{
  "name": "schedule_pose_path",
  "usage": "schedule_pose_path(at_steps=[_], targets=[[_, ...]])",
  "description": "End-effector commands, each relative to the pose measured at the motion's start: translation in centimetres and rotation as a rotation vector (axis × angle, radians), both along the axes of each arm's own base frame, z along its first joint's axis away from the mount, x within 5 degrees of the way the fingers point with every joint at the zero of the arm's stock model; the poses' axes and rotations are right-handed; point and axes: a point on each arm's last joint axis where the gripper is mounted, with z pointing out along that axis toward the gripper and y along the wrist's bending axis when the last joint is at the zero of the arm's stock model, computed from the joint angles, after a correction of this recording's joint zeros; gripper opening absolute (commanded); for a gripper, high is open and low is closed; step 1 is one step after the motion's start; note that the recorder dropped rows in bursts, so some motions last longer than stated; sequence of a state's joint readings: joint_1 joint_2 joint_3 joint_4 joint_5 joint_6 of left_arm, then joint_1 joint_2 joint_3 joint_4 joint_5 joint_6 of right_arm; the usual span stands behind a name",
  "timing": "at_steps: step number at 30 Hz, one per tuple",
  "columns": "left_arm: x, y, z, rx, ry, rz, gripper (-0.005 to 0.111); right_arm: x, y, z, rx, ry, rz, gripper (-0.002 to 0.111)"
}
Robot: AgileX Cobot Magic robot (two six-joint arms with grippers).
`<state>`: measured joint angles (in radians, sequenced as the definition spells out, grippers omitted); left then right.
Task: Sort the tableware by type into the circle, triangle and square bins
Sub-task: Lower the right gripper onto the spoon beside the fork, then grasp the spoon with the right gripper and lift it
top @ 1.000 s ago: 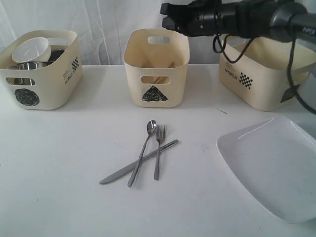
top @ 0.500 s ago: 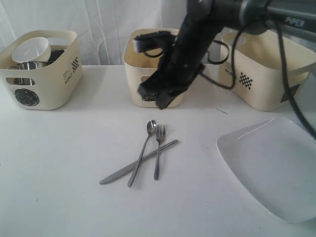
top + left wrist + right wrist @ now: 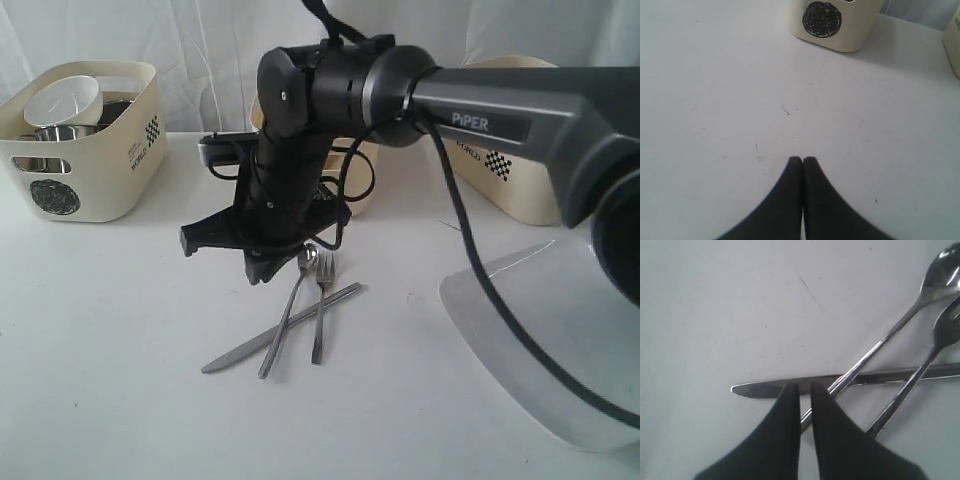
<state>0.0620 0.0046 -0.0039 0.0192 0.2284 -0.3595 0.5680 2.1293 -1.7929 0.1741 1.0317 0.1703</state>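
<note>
Dropped lower since half a second ago, my right gripper (image 3: 805, 385) hangs over the crossed knife (image 3: 250, 345), spoon (image 3: 295, 295) and fork (image 3: 318, 340) at centre frame, fingers (image 3: 787, 410) barely parted, pinching nothing. My left gripper (image 3: 802, 160) is pressed together.

This looks like a robotics lab test station, not a home or a kitchen. A plain white bench (image 3: 100, 400) stands in front of a white cloth backdrop (image 3: 200, 50) that hangs in folds and closes off the far side of the scene. A black and grey robot arm (image 3: 520, 110) lettered "PIPER" reaches over the bench. The cream tubs read as marked props: the circle bin (image 3: 110, 170) bears a black hand-scribbled disc, and the square bin (image 3: 500, 190) carries the same checker print. Steel cutlery (image 3: 290, 320) lies crossed straight on the bare bench.
</note>
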Motion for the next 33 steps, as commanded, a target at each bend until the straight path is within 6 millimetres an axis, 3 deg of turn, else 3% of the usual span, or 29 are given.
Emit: schedule_pose_path(at_steps=[1,6,10,16,18,22,33], targets=[[0.0,-0.1,-0.1,-0.007,-0.006,-0.006,0.0,0.4,0.1,-1.3,-0.018,0.0,0.003,0.012],[0.0,-0.1,-0.1,-0.007,-0.006,-0.006,0.0,0.7,0.3,-1.3,0.012,-0.016,-0.055,0.012],[0.0,-0.1,-0.1,-0.007,-0.006,-0.006,0.0,0.7,-0.7,-1.6,-0.063,0.021,-0.233,0.014],[0.0,-0.1,-0.1,-0.007,-0.006,-0.006,0.0,0.4,-1.1,-2.5,-0.139,0.073,-0.229,0.043],[0.0,-0.1,-0.1,-0.007,-0.006,-0.006,0.0,0.6,-1.1,-2.6,-0.129,0.073,-0.277,0.048],[0.0,-0.1,-0.1,-0.007,-0.006,-0.006,0.0,1.1,-1.0,-3.3,-0.104,0.055,-0.392,0.049],[0.0,-0.1,-0.1,-0.007,-0.006,-0.006,0.0,2.4,-0.9,-6.7,-0.121,0.02,-0.496,0.046]])
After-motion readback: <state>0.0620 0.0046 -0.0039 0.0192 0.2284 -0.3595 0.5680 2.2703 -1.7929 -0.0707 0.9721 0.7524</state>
